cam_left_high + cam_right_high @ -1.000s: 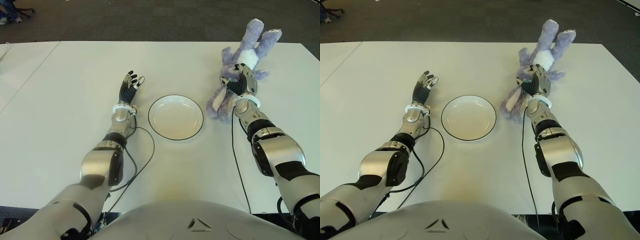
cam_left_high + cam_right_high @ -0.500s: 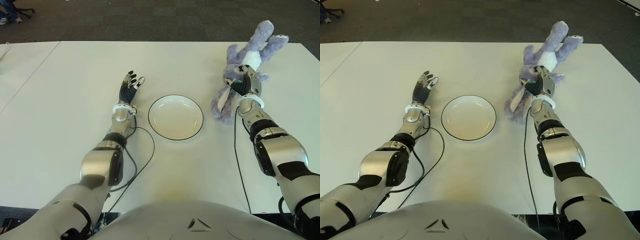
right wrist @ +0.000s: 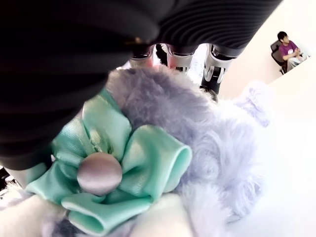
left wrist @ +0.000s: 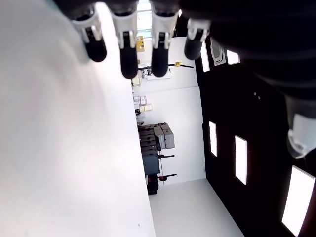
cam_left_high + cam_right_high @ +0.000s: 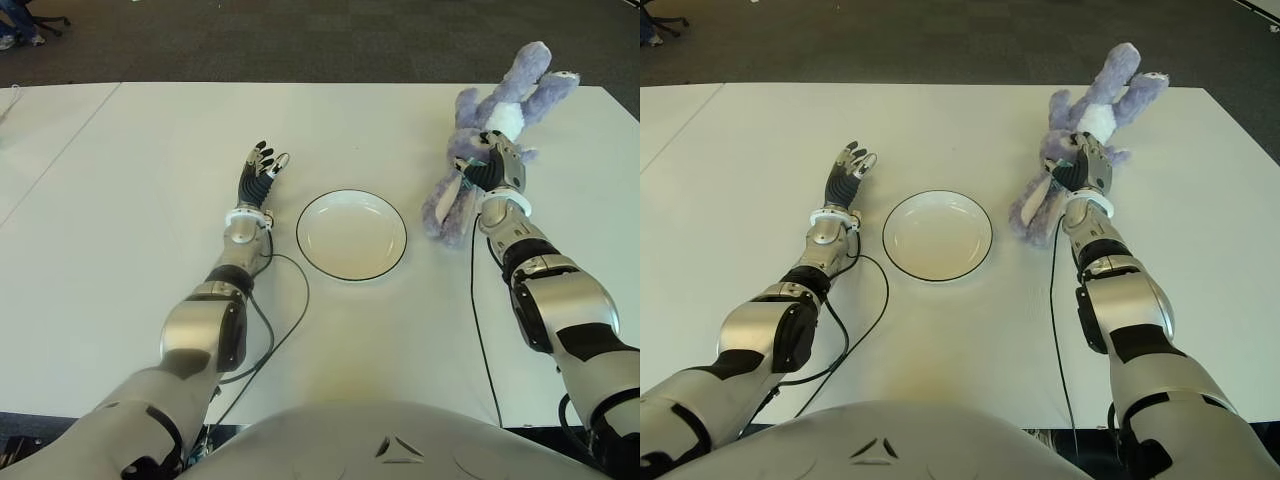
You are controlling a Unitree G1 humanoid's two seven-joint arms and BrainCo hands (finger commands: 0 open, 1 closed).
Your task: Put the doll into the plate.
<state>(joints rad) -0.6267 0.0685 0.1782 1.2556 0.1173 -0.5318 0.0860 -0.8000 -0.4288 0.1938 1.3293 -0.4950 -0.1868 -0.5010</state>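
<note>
On the white desk (image 5: 120, 200), a purple plush rabbit doll (image 5: 500, 110) lies right of the empty plate (image 5: 351, 234), the right hand (image 5: 490, 168) open over its head near a green bow (image 3: 123, 168). The left hand (image 5: 262, 165), fingers relaxed, shows left of the plate. Trailing limp limbs could drag or snag the rim.

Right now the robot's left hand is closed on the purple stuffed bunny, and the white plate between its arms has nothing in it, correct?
Not quite: the right hand is open at the purple stuffed bunny, as both eye views and the right wrist view show. The left hand shows open beside the white plate, on its left. The plate between the arms does have nothing in it.
</note>
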